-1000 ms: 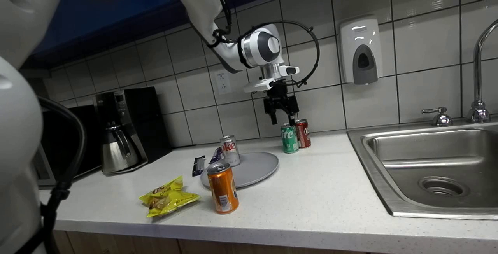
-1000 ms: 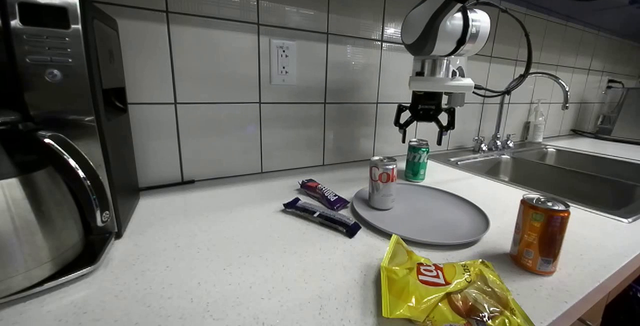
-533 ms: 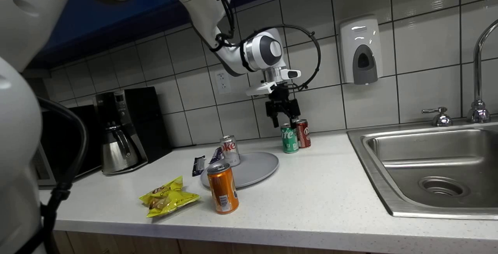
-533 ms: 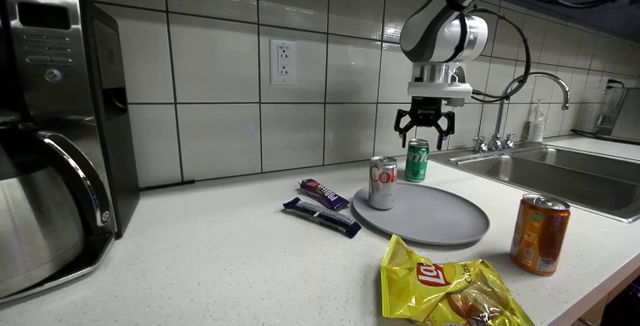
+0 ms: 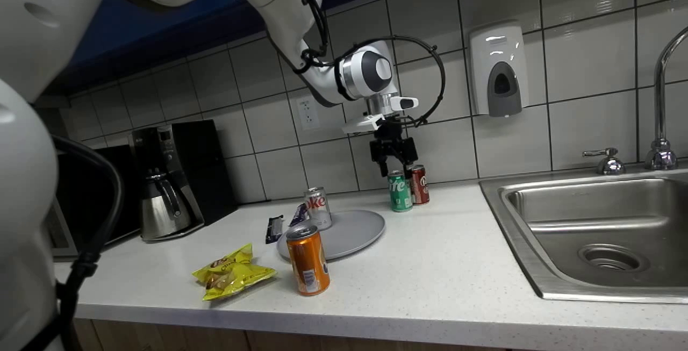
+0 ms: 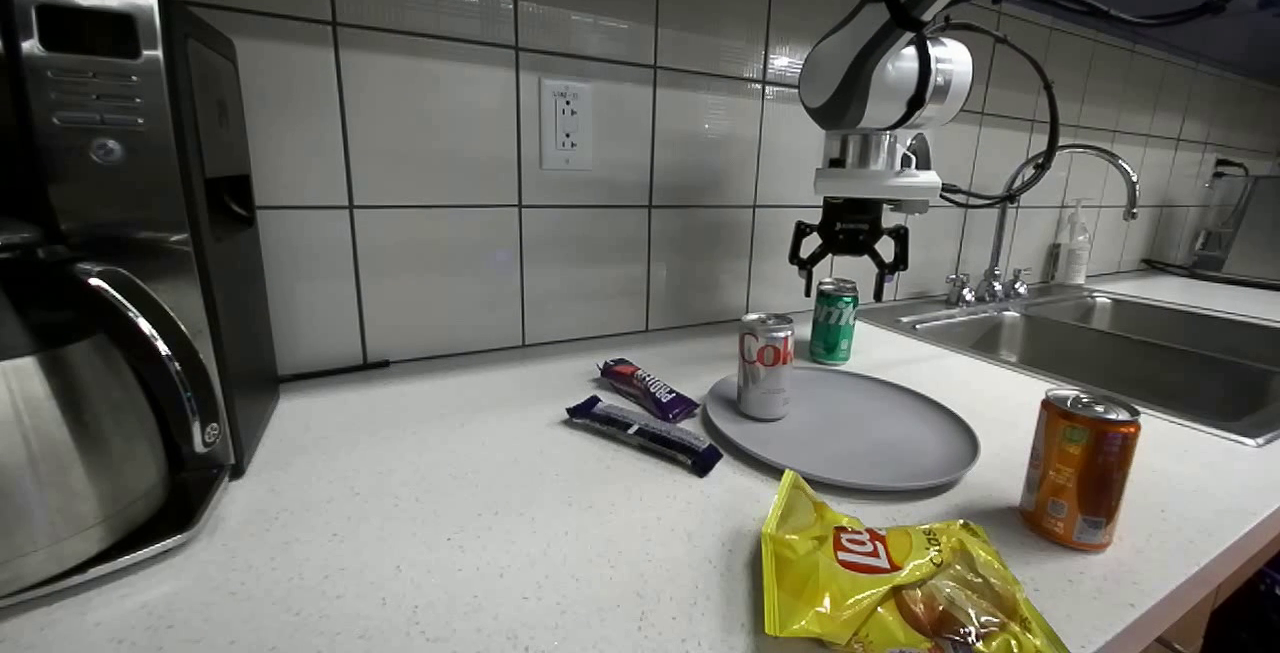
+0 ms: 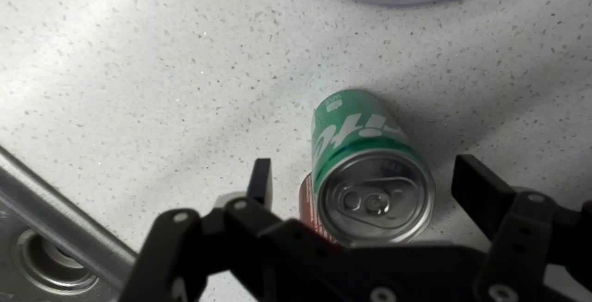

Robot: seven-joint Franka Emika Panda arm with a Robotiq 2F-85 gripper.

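Hand [image 6: 844, 294], jaws apart; green can [image 7: 354, 128] below

Yellow chip bag [image 5: 234, 276], orange can [image 5: 308, 259], coffee maker [image 5: 196, 173], steel sink [image 5: 596, 230]

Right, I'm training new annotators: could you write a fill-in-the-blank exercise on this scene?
1. The soda can nearest the open end effector is ____ in colour.
2. The silver can stands ____ the grey plate.
3. Beside the plate lie ____ wrapped bars.
4. The chip bag is mainly ____ in colour.

Missing words: green; on; two; yellow.
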